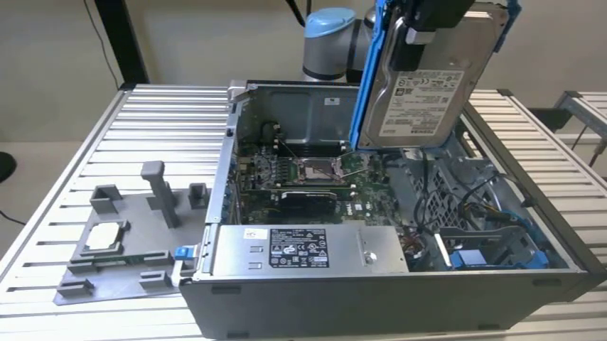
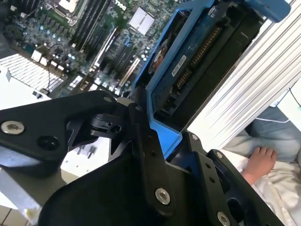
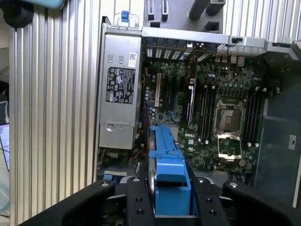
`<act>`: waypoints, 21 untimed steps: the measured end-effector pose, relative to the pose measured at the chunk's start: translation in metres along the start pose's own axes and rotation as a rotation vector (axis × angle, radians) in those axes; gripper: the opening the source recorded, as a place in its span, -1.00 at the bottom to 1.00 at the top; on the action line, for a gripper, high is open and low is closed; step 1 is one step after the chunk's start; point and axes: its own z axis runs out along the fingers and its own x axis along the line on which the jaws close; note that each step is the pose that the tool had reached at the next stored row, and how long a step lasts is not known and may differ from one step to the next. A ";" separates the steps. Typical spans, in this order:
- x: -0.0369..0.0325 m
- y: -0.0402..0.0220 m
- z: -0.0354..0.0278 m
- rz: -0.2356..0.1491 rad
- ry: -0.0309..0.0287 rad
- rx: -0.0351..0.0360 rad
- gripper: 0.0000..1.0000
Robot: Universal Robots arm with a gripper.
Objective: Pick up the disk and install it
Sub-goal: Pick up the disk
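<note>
The disk [image 1: 425,85], a silver hard drive with a white label in a blue plastic bracket, hangs upright and slightly tilted above the open computer case [image 1: 379,298]. My gripper [image 1: 434,21] is shut on its top edge. The disk's lower edge is over the motherboard [image 1: 303,177], just above the case's far right part. In the second wrist view the black fingers [image 2: 146,141] clamp the blue bracket [image 2: 164,80] of the disk. The first wrist view looks down along the blue bracket [image 3: 167,162] between my gripper [image 3: 171,200] fingers, with the case's inside below.
A long grey metal box [image 1: 308,250] with a label lies along the case's near wall. A blue-trimmed bay [image 1: 488,252] sits at the case's near right. A grey fixture [image 1: 124,241] with a small square chip stands on the slatted table [image 1: 161,121]. A person's hand [image 2: 258,160] rests beside the table.
</note>
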 end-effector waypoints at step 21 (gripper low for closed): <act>0.0308 -0.0180 -0.0001 -0.001 -0.0002 -0.0003 -1.00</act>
